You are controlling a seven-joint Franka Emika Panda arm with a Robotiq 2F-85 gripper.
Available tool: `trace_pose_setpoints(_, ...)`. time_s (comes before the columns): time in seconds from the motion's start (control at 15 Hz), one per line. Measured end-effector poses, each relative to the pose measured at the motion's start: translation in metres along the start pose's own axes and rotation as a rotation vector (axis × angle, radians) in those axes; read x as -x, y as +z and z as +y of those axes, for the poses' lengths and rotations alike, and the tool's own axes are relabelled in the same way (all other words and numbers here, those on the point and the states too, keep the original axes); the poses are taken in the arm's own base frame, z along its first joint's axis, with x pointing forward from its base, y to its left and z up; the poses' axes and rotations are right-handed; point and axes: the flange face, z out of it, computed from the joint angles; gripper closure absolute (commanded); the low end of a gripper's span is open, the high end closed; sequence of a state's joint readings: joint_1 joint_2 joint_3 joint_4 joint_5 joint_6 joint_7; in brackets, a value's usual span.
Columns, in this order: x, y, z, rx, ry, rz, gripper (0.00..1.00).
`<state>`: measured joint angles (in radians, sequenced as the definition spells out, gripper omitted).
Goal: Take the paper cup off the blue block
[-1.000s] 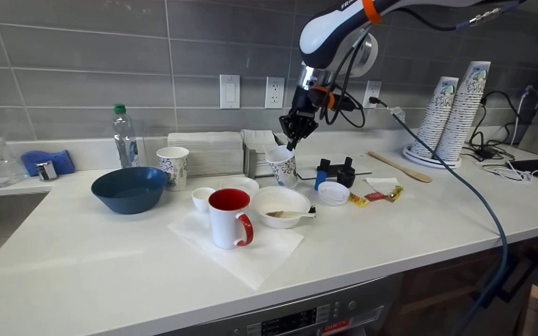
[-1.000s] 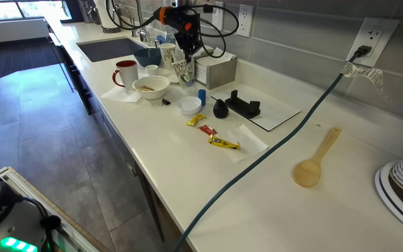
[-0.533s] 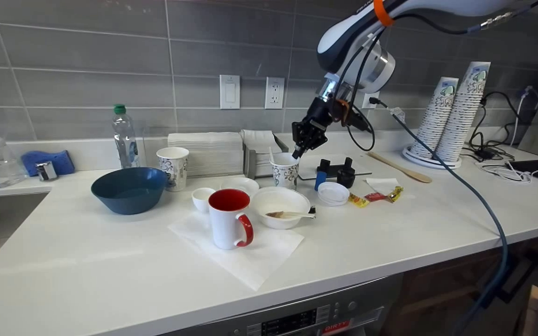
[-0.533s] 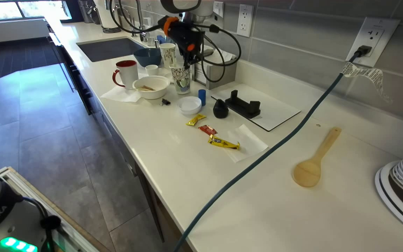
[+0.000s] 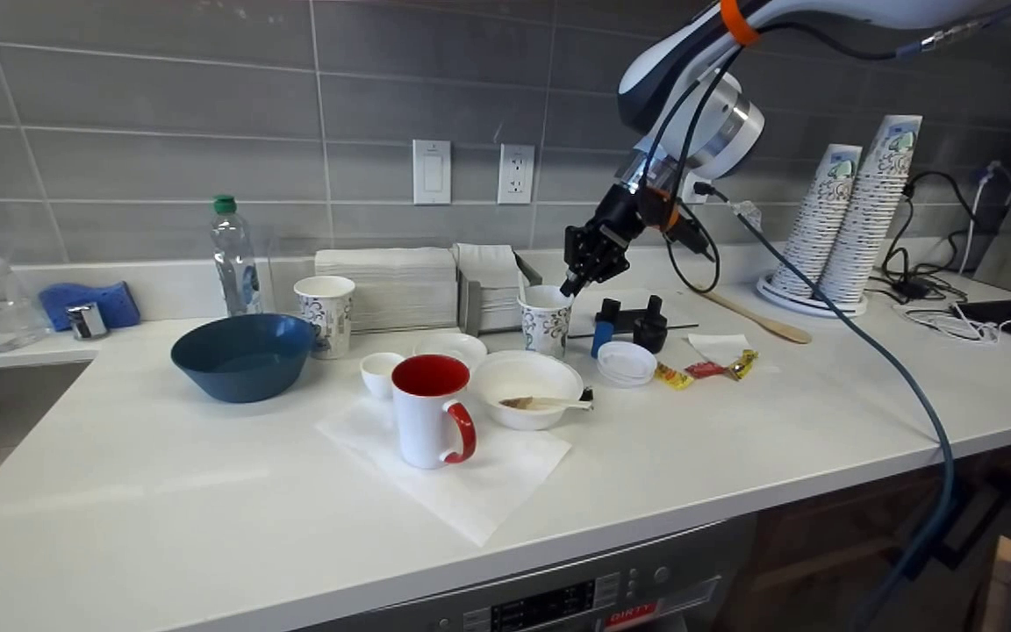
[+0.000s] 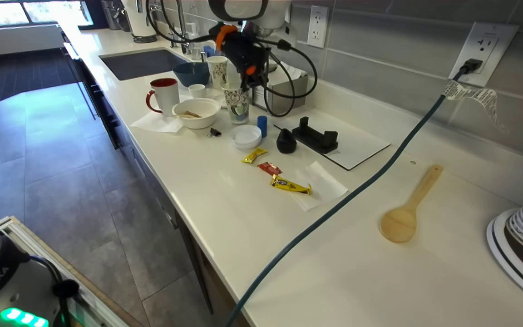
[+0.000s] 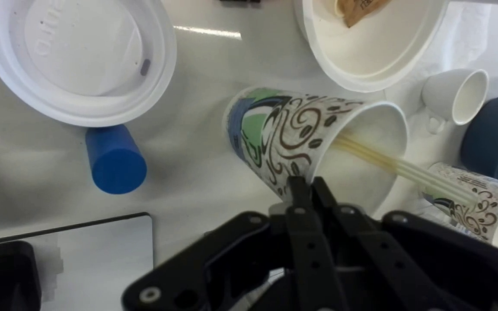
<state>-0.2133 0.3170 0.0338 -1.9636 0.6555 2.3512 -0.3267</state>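
Note:
The paper cup [image 5: 546,326] is white with a brown swirl pattern and stands nearly upright at the counter's back, in both exterior views [image 6: 238,106]. Stir sticks lean in it. In the wrist view, my gripper [image 7: 309,183] is shut on the rim of the cup [image 7: 283,129], one finger inside and one outside. I cannot tell whether the cup's base touches the counter. The blue block [image 7: 117,164] is a small upright blue cylinder beside the cup, apart from it, with nothing on top; it shows in both exterior views [image 5: 602,339] [image 6: 262,127].
White lids [image 6: 246,136] lie right by the blue block. A black pear-shaped item [image 6: 286,141] and a black holder [image 6: 314,138] stand behind. A white bowl [image 5: 527,391], a red-lined mug [image 5: 422,421] and another patterned cup [image 5: 326,320] stand nearby. A napkin holder [image 6: 284,97] is behind the cup.
The cup was tilted a second ago and is now nearly upright. The gripper has tilted and moved with the cup, slightly closer to the blue block. The other objects have not moved.

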Motion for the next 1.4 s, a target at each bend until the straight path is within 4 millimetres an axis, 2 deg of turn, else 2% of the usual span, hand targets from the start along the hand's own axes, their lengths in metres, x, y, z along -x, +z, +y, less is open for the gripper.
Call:
trace_pose_setpoints(0.27, 0.0, -0.001, 0.0, 0.0, 0.0, 0.002, 0.33)
trace_pose_setpoints(0.53, 0.006, -0.011, 0.005, 0.019, 0.004, -0.013, 0.04)
trace_pose_setpoints(0.6, 0.011, -0.016, 0.008, 0.034, 0.013, -0.031, 0.01)
trace_pose_setpoints(0.87, 0.034, -0.051, 0.011, 0.137, 0.141, -0.053, 0.0)
trace_pose_setpoints(1.2, 0.073, -0.114, -0.024, 0.268, 0.315, 0.048, 0.0)
trace_pose_setpoints(1.4, 0.087, -0.149, -0.053, 0.327, 0.366, 0.164, 0.0)
